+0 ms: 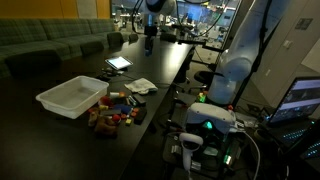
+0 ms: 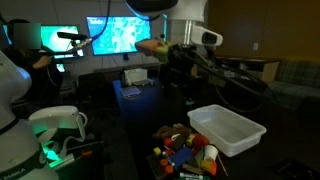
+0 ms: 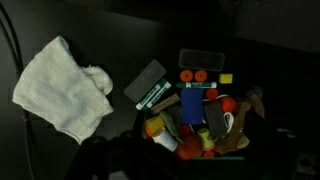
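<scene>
My gripper hangs high above the toys on the long dark table. It is also in view in an exterior view, gripper. Nothing sits between the jaws, which stand open. In the wrist view its fingers are lost in the dark at the bottom edge. Far below lies a pile of small toys with a blue block, a green-and-white marker and a grey eraser. A crumpled white cloth lies beside the pile.
A white plastic bin stands next to the toy pile; it is also seen as bin. A tablet lies farther back. A green sofa runs along one side, with monitors and other robot gear around.
</scene>
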